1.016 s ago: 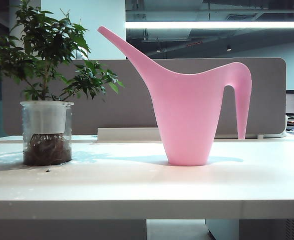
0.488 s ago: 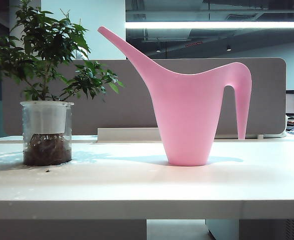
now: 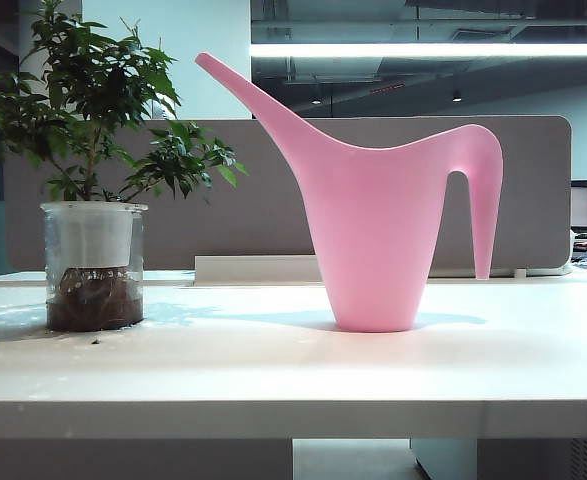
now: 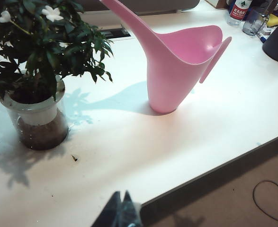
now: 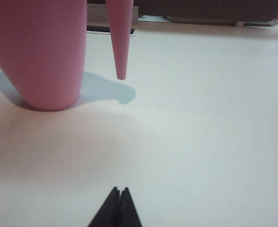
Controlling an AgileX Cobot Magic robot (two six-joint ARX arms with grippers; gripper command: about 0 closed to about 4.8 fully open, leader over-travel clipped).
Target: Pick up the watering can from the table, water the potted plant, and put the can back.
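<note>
Nothing on the table moved; watering can (image 3: 373, 230) upright, spout toward potted plant (image 3: 93, 180).

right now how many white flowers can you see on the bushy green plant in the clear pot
2, both atop the dark-leaved potted plant in the left wrist view: one white flower near the crown, another white flower at the foliage's edge. Leaves may hide more.

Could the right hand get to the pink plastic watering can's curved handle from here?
Probably yes: bare white table lies between the shut right hand and the tall pink plastic watering can's hanging handle; it must open first.
</note>
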